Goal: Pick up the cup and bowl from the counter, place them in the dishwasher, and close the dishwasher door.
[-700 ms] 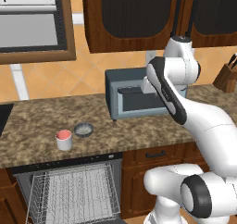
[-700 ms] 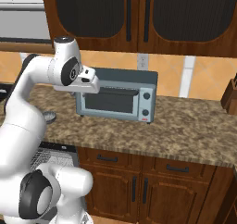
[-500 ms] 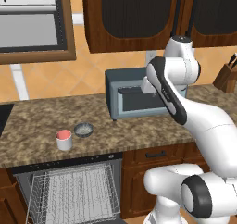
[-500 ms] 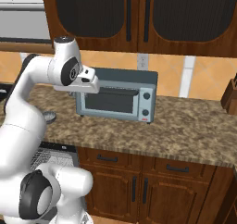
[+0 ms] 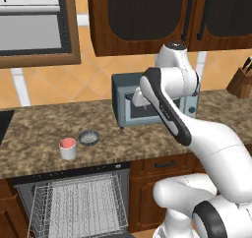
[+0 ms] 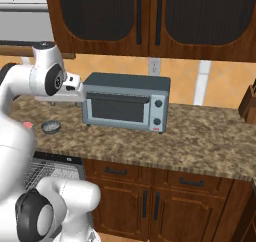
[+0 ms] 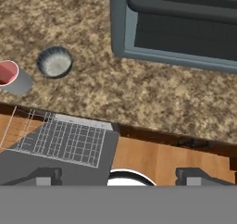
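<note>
The white cup (image 5: 68, 148) with a pinkish-red inside stands on the speckled counter (image 5: 39, 133), just left of the small dark grey bowl (image 5: 89, 137). In the hand view the cup (image 7: 12, 77) and bowl (image 7: 54, 61) lie at the upper left. My gripper (image 7: 119, 177) is open and holds nothing. It hangs high above the counter's front edge, in front of the toaster oven and well right of both dishes. The hand (image 5: 134, 99) shows there in the left base view. Below the counter the dishwasher (image 5: 74, 200) is open, with its wire rack (image 7: 69, 142) pulled out over the lowered dishwasher door (image 7: 28, 165).
A blue-grey toaster oven (image 5: 129, 104) (image 6: 125, 102) sits at the back of the counter behind the hand. A knife block (image 5: 241, 82) stands at the far right. Dark wood cabinets (image 6: 150, 16) hang overhead, and drawers (image 6: 150, 178) lie under the counter.
</note>
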{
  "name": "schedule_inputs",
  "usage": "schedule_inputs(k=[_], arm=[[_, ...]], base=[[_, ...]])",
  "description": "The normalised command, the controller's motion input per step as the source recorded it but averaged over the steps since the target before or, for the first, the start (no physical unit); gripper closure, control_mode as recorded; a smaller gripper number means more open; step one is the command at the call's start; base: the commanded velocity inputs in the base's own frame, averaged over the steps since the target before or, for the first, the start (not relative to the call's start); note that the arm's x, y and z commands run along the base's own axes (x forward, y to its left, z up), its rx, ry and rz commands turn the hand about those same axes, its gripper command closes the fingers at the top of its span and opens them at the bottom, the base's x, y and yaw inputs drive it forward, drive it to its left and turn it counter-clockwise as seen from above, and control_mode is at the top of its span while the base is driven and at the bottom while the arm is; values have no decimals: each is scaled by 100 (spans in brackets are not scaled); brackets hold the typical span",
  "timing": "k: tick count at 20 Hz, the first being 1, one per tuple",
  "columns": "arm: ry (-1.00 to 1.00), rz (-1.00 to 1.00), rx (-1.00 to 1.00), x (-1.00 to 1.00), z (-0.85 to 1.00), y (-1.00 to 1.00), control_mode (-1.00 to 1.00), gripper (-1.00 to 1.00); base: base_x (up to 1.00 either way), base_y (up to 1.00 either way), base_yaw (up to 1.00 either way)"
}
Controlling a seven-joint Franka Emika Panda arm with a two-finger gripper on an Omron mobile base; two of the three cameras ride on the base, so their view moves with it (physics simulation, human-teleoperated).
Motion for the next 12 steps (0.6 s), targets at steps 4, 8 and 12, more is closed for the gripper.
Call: schedule_inputs(k=[4,8,12], arm=[[0,5,-3,0,-13,81,-100,-100],[1,4,-1,0,-19,76,-100,-100],[4,5,-2,-1,-31,82,-100,-100]], base=[[0,0,0],[0,0,0],[0,0,0]])
